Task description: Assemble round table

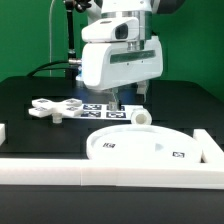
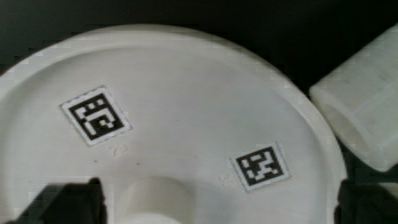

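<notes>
The large round disc [image 1: 140, 148] lies flat near the front rail, rim up; in the wrist view it [image 2: 160, 110] fills most of the picture and shows two tags. The short thick leg [image 1: 140, 118] lies on its side at the disc's far edge; in the wrist view the leg [image 2: 169, 200] shows at the upper right, outside my fingers. My gripper [image 1: 128, 100] hangs above the disc, and its jaws [image 2: 219, 202] stand wider than the leg without touching it. The flat cross-shaped piece [image 1: 55, 108] lies on the table at the exterior view's left.
The marker board [image 1: 100, 106] lies behind the disc. White border rails run along the front [image 1: 110, 175], the left [image 1: 3, 130] and the right [image 1: 205, 145]; the thick leg shows beside the disc in the wrist view [image 2: 365, 110].
</notes>
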You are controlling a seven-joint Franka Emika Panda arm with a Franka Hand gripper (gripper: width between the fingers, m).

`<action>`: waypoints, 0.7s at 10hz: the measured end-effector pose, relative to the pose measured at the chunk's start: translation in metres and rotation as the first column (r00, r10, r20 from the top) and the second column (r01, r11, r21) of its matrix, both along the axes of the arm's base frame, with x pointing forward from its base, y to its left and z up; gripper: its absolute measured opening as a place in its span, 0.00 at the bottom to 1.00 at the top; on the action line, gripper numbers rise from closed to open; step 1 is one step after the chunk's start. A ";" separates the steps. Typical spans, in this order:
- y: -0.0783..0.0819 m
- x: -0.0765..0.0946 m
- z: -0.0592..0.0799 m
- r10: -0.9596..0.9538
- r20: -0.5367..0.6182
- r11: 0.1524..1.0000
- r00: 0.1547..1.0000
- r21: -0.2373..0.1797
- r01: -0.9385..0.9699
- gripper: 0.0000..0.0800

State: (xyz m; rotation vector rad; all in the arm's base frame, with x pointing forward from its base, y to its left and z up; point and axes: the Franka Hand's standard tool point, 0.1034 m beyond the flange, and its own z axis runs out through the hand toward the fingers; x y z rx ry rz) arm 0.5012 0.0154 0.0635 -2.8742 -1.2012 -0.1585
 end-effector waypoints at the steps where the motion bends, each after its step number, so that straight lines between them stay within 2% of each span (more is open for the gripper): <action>1: 0.001 0.000 0.000 -0.083 -0.006 0.996 0.996 0.010 0.083 0.81; 2: 0.003 0.002 0.001 -0.185 -0.007 0.982 0.983 0.022 0.186 0.81; 4: 0.018 0.003 0.003 -0.496 -0.033 0.866 0.868 0.053 0.497 0.81; 7: 0.022 0.001 0.002 -0.684 -0.077 0.722 0.726 0.069 0.688 0.81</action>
